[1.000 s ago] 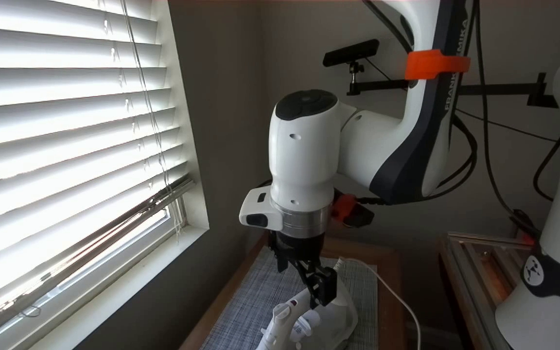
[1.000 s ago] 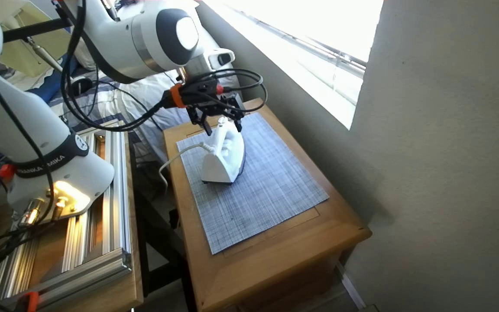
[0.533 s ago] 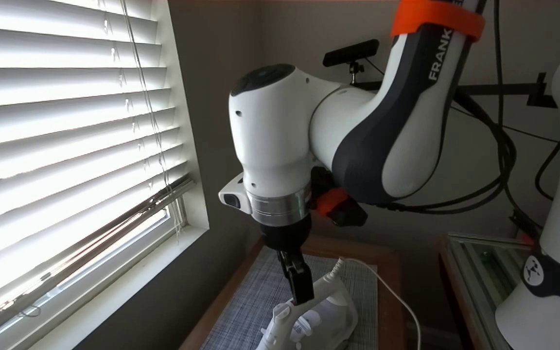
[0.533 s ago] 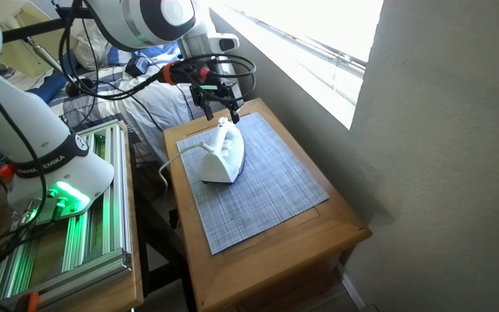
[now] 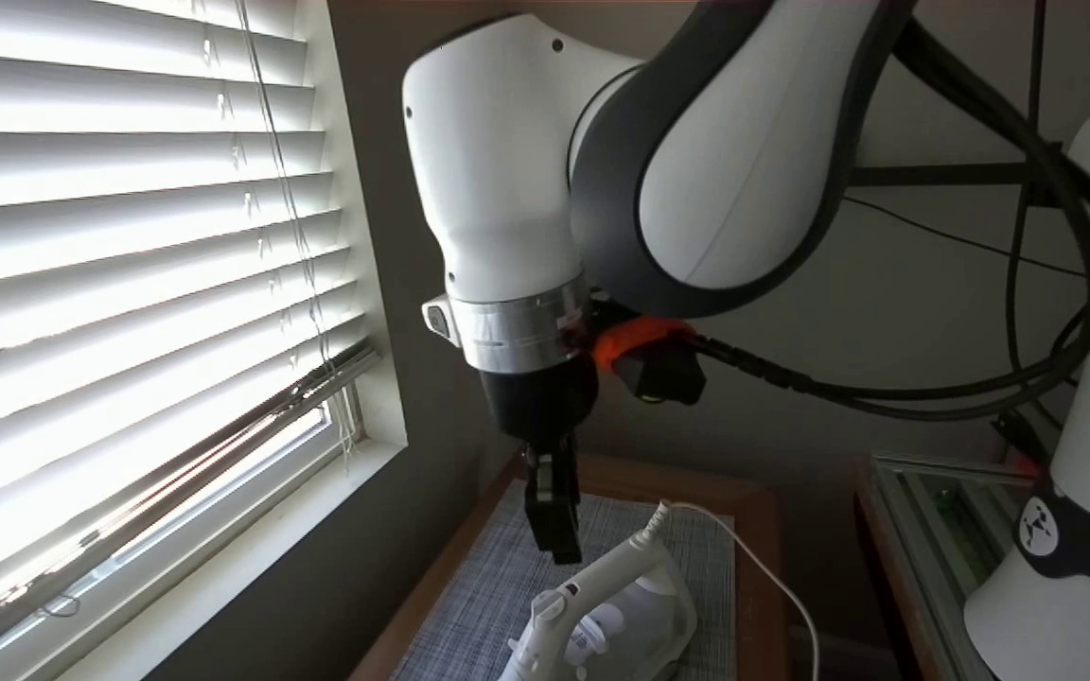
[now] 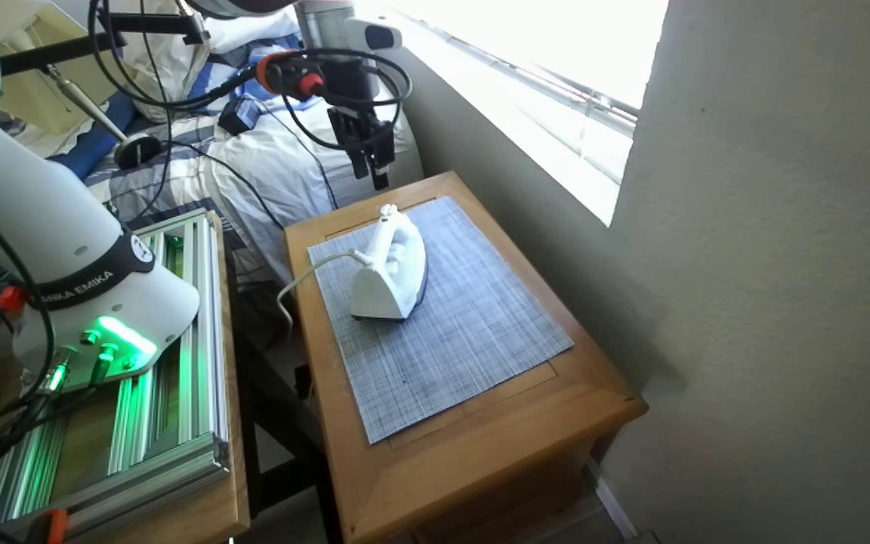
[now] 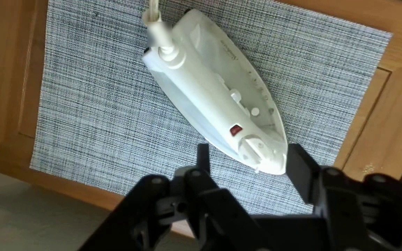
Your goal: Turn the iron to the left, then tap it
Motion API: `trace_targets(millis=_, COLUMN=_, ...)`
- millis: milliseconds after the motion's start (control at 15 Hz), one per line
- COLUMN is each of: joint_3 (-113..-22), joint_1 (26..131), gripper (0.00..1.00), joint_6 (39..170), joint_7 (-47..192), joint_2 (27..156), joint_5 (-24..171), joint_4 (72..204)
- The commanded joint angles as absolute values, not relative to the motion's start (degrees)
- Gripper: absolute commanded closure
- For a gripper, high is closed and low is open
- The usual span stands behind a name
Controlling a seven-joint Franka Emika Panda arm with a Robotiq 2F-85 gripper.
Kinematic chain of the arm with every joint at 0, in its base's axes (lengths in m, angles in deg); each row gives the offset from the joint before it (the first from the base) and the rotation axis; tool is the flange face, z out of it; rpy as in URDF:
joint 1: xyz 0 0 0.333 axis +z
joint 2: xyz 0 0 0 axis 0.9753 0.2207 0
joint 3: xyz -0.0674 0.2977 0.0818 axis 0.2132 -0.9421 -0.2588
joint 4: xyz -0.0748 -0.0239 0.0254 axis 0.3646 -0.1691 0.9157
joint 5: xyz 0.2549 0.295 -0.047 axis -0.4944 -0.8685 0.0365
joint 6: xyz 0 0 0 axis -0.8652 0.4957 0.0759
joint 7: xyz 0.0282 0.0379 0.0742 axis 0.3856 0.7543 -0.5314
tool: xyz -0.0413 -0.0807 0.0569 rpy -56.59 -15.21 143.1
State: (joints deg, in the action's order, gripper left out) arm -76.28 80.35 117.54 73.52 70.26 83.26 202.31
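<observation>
The white iron [image 7: 204,90] lies soleplate down on a grey woven mat [image 6: 465,340]. Its pointed nose with the dial faces my gripper [image 7: 248,150] in the wrist view, while the cord [image 7: 154,5] leaves from the far end. Both exterior views show the iron [image 6: 393,272] too; its front part is cut off at the bottom in an exterior view, where the handle [image 5: 602,577] shows. My gripper [image 6: 371,181] hangs above the table beyond the nose, apart from the iron. Its black fingers [image 7: 203,157] stand open with nothing held between them.
The mat covers most of a wooden table [image 6: 510,446]. A wall and a window with blinds [image 5: 129,284] run along one side. A bed [image 6: 284,174] lies behind the table. The robot's base [image 6: 110,302] stands on a metal-railed bench beside it.
My gripper has risen from around the iron's nose to clear above it, and the wrist has turned. The fingers stand closer together. The base light went from yellowish to green. The iron stays put.
</observation>
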Motion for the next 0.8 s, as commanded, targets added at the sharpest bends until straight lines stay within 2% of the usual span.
trace_targets(millis=0, joint_3=-76.54, joint_1=80.87, gripper=0.70, joint_6=114.49, joint_7=70.52, joint_2=66.10, joint_5=79.73, joint_4=202.87)
trace_targets(millis=267, joint_3=-76.64, joint_1=80.54, gripper=0.98, joint_6=115.50, joint_7=67.00, joint_2=67.82, joint_5=78.95, joint_4=202.17)
trace_targets(millis=733, joint_3=-76.17, joint_1=80.13, gripper=1.00, joint_6=121.67, joint_7=63.26, joint_2=73.11, joint_5=77.90, joint_4=201.54)
